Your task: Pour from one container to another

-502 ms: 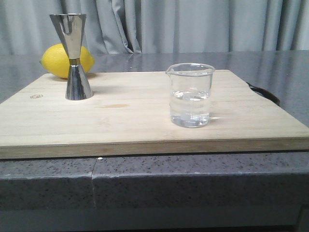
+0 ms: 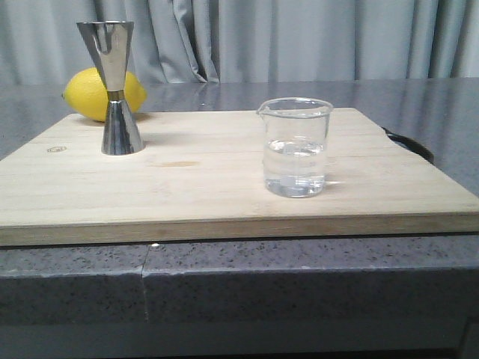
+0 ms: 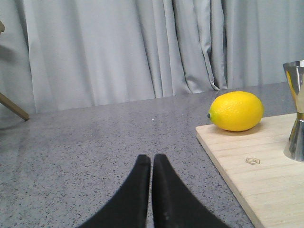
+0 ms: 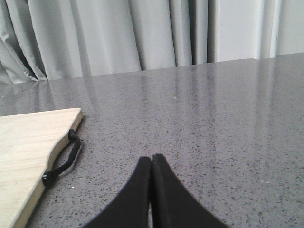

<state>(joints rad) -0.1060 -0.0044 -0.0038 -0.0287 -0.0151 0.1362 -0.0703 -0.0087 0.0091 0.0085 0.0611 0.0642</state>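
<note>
A small clear glass beaker (image 2: pixel 296 147) with clear liquid in it stands right of centre on the wooden cutting board (image 2: pixel 209 187). The tall steel jigger (image 2: pixel 116 88) stands upright at the board's back left; part of the jigger (image 3: pixel 296 111) also shows in the left wrist view. My left gripper (image 3: pixel 151 159) is shut and empty over the grey counter, off the board's left side. My right gripper (image 4: pixel 151 158) is shut and empty over the counter beyond the board's right side. Neither gripper shows in the front view.
A yellow lemon (image 2: pixel 99 93) lies behind the jigger at the board's back left corner; the lemon (image 3: pixel 236 110) shows in the left wrist view too. A black strap handle (image 4: pixel 64 160) hangs off the board's right edge. Grey curtains (image 2: pixel 299 37) close the back.
</note>
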